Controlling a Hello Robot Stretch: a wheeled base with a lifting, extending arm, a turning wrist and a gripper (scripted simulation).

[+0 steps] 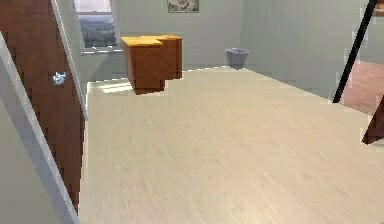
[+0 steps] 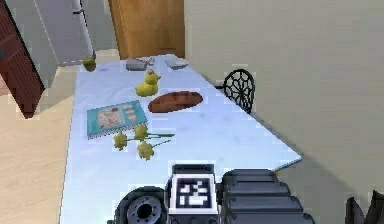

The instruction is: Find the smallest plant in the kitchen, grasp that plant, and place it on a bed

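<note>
In the arm side view, a long pale table (image 2: pixel 235 130) runs from near to far. A flat book (image 2: pixel 112 118) with a blue edge lies on the left part of the table. Just near of the book sit three small yellow-green lumps (image 2: pixel 146 151), close together. To the right of the book lies a brown oval thing (image 2: pixel 177 100). Just beyond it stands a yellow shape (image 2: pixel 150 85) a bit like a duck. At the far end of the table are two small grey dishes (image 2: pixel 134 65) and one more little yellow-green lump (image 2: pixel 89 64). The three lumps near the book have green stems and look like the plant. A dark chair (image 2: pixel 239 87) with a round back stands at the right side of the table. A light wooden door (image 2: pixel 147 27) is on the far wall.

At the bottom edge sits a white square (image 2: pixel 195 195) with black marks. The dark claw (image 2: pixel 140 207) is to the right of it. Its tip is hard to make out, so it cannot be told if the claw holds anything.

In the forward view, a pale wood floor (image 1: pixel 220 140) spreads out ahead. A brown door (image 1: pixel 45 90) with a silver knob (image 1: pixel 59 78) stands near on the left. Far off, an orange-brown cabinet (image 1: pixel 150 60) stands to the right of a window (image 1: pixel 97 25). A small grey bin (image 1: pixel 237 58) sits to the right of the cabinet by the far wall.
</note>
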